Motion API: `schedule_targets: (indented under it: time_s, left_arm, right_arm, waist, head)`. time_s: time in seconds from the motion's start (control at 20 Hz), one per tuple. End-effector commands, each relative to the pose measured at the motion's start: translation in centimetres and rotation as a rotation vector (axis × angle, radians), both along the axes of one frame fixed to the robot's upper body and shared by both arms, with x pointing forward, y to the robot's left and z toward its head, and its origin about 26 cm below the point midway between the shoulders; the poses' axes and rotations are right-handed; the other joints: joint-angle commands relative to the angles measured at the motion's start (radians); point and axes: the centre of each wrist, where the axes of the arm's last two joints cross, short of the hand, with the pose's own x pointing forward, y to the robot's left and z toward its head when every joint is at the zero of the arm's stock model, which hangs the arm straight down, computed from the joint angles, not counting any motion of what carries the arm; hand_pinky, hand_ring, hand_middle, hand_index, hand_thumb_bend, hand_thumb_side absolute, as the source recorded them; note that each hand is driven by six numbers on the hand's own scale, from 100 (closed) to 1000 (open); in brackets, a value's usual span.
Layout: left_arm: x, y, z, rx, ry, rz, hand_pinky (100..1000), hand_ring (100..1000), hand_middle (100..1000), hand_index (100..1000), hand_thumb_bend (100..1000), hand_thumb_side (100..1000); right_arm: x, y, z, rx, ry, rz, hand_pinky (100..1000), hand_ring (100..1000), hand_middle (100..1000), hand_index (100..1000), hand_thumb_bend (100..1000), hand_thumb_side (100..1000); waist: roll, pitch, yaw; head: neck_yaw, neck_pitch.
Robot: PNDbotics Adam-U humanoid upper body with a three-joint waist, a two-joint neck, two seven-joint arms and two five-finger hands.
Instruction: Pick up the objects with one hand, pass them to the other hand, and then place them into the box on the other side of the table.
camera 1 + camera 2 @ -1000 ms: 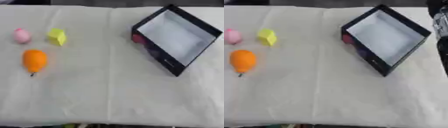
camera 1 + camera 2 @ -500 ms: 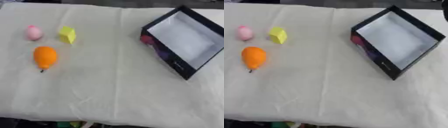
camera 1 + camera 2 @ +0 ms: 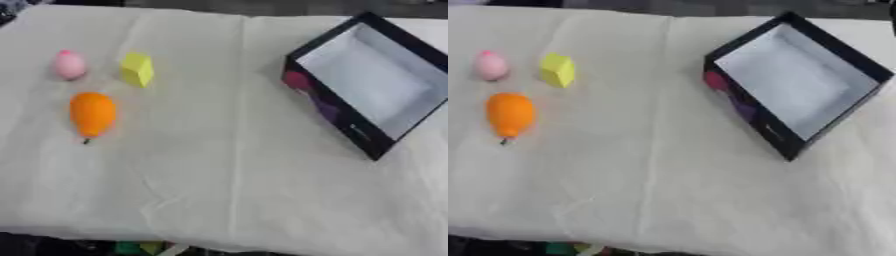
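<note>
Three objects lie on the left of the white-clothed table [image 3: 227, 165]: a pink egg-shaped object [image 3: 69, 64], a yellow block [image 3: 137, 69] to its right, and an orange fruit-shaped object [image 3: 92, 113] with a small stem in front of them. A black box [image 3: 799, 80] with a white inside stands on the right, turned at an angle and holding nothing that I can see. Only a bit of my left hand shows at the top left corner of the left eye view, and a sliver of my right hand at the right edge of the right eye view.
The cloth has a fold line running front to back down the middle. The table's front edge crosses the bottom of the views, with dark floor and a small green and yellow thing [image 3: 140, 247] below it.
The whole picture has shifted between the frames, so the camera has moved. The objects and the box keep their places relative to each other.
</note>
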Motion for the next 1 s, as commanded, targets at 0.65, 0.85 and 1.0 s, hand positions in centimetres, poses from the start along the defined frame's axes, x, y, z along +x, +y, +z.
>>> schedule_targets:
  time_s: [0.65,0.85,1.0]
  left_arm:
    - [-2.1,1.8,3.4,0.498,0.467,-0.220,885,872,837,885,754,503]
    - [-2.2,2.3,2.9,0.513,0.525,-0.224,881,871,835,881,670,496]
    - [-2.2,2.5,2.4,0.507,0.552,-0.239,877,868,834,879,633,464]
  right_arm:
    - [-0.5,-0.5,2.0,-0.055,-0.041,-0.008,860,776,839,862,100,529]
    - [-0.5,-0.4,2.0,-0.059,-0.040,-0.008,860,775,838,862,100,529]
    - [-0.5,-0.4,2.0,-0.061,-0.039,-0.008,860,774,837,862,100,529]
  waist:
    - [0.001,-0.010,-0.007]
    - [0.001,-0.009,-0.007]
    - [0.000,-0.009,-0.008]
  head:
    - [-0.015,0.005]
    - [-0.013,0.005]
    - [-0.008,0.005]
